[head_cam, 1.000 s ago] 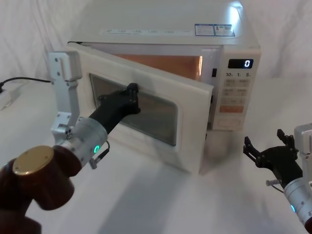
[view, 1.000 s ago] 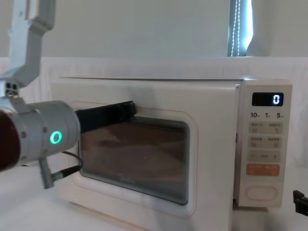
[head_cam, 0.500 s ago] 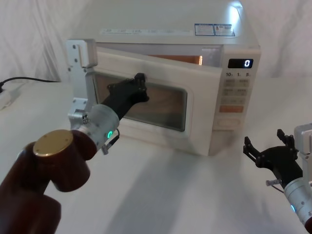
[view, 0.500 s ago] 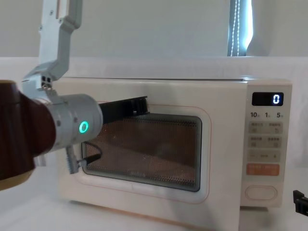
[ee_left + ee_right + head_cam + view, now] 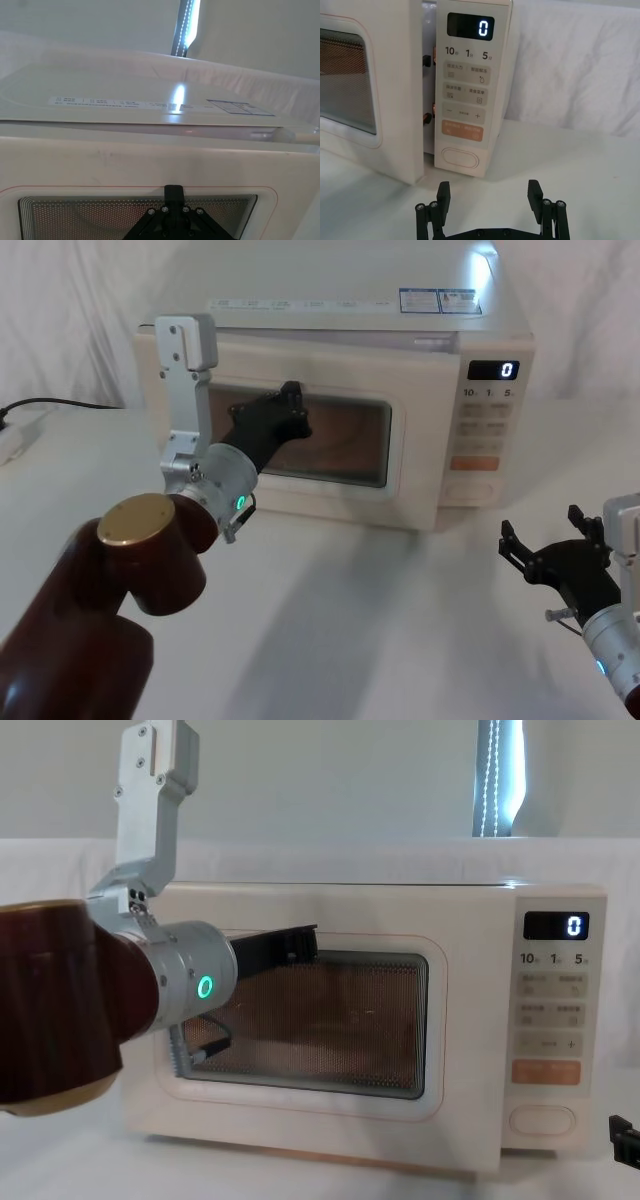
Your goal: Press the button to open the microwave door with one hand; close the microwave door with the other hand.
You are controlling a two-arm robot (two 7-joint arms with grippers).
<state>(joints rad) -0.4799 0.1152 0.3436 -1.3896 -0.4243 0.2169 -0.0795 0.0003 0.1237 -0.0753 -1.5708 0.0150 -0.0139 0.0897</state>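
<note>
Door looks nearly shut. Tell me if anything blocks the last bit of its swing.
Nothing visible does. The left gripper presses on the microwave door; a narrow gap remains beside the keypad, showing only latch parts.

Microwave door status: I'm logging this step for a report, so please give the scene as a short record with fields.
door: the microwave door is nearly shut; the right wrist view shows a narrow gap at its latch edge
left tool: the left tool presses against the door window near its top edge
right tool: the right tool is open, low over the table in front of the control panel, touching nothing
button: the button is not pressed by anything
display: the display reads 0
</note>
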